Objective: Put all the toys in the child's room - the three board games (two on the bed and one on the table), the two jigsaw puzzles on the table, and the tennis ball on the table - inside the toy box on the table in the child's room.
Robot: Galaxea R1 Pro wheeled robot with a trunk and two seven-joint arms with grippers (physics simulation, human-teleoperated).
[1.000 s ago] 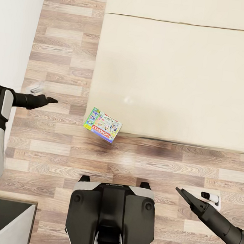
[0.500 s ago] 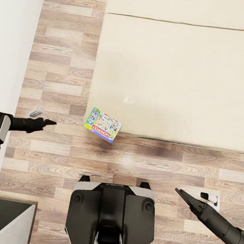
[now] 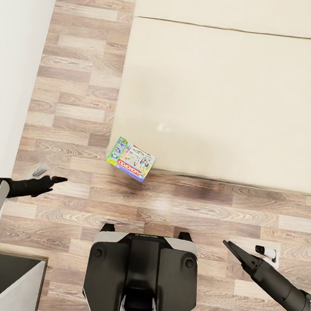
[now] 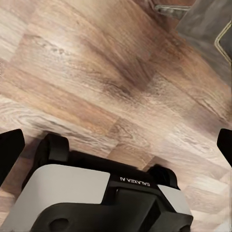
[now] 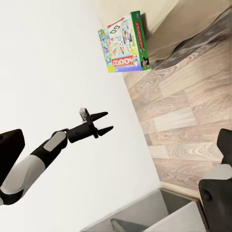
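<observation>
- A boxed board game (image 3: pixel 131 159), printed in bright colours with a red MONOPOLY strip along one edge, sits at the near corner of the bed (image 3: pixel 229 101), overhanging the mattress edge a little above the floor.
- The bed's mattress is smooth, matte beige, split by a thin seam into 2 parts, with softly rounded edges.
- The floor (image 3: pixel 88 70) is wood plank, streaked brown and pale grey, with a faint sheen.
- The left gripper (image 3: pixel 58 180) is held out over the planks beside a plain white wall, well to the left of the game. Its 2 slim black tapered fingers stand wide apart in the right wrist view (image 5: pixel 104 122), with nothing between them.
- The right gripper (image 3: pixel 229 244) hangs low over the floor, right of the robot's base. Its dark pointed fingers are wide open and empty.
- The robot's base (image 3: pixel 142 270) is glossy black with pale grey panels.
- A grey, straight-walled rectangular box (image 3: pixel 13 282) sits at the near left corner.
</observation>
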